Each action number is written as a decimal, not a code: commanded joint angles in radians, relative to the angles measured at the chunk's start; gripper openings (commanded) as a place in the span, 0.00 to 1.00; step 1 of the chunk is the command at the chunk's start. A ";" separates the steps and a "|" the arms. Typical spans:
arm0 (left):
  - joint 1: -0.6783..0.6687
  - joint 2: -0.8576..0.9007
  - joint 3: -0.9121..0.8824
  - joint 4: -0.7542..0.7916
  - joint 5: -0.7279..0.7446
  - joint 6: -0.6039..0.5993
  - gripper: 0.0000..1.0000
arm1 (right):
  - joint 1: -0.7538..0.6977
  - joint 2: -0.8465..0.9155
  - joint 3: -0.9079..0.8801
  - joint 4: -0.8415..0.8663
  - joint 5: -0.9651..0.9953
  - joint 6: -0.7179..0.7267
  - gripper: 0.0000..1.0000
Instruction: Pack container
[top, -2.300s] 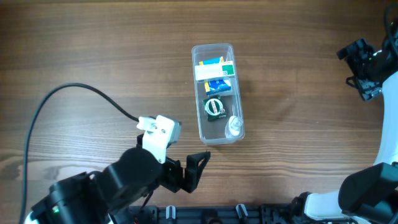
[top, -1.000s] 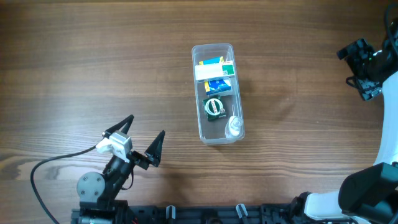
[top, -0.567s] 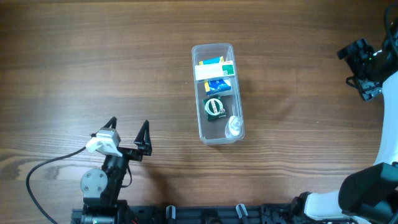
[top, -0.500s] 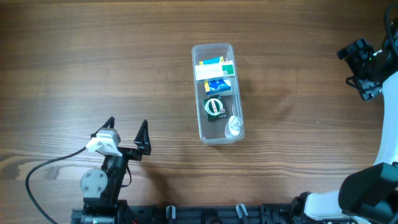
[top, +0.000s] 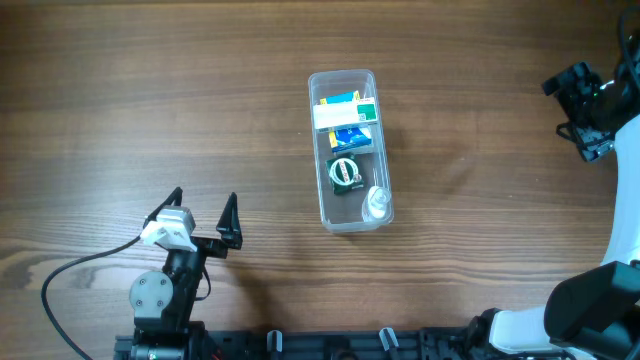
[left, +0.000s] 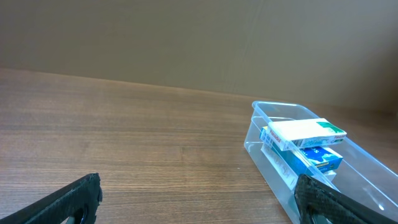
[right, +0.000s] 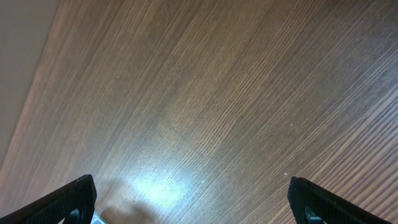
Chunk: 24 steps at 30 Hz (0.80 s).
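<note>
The clear container (top: 383, 150) stands in the middle of the table. It holds a white box with a green stripe, a blue packet, a round black and green item and a small clear bottle. In the left wrist view the container (left: 267, 155) shows at the right with the white box (left: 305, 130) on the blue packet. My left gripper (top: 205, 208) is open and empty near the front left, well apart from the container. My right gripper (top: 578, 112) is at the far right edge, open and empty over bare wood (right: 186, 124).
A black cable (top: 70, 270) runs from the left arm's base along the front left of the wooden table (top: 150, 90). The right arm's white body (top: 620, 260) fills the right edge.
The left arm has pulled back from beside the container to the front left and folded down over its base. In the last half second it is still. The right arm has not moved.
</note>
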<state>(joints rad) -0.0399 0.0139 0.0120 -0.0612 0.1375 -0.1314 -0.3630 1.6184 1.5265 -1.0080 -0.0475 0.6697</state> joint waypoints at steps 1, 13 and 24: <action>0.003 -0.011 -0.006 -0.006 -0.019 0.023 1.00 | 0.000 0.013 -0.003 0.005 0.006 0.014 1.00; 0.003 -0.011 -0.006 -0.006 -0.019 0.023 1.00 | 0.011 -0.106 -0.015 0.010 0.006 0.014 1.00; 0.003 -0.011 -0.006 -0.006 -0.019 0.023 1.00 | 0.214 -0.894 -0.377 0.003 0.082 0.011 1.00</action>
<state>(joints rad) -0.0399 0.0120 0.0120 -0.0631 0.1272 -0.1314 -0.1593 0.8120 1.1767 -0.9756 -0.0345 0.6739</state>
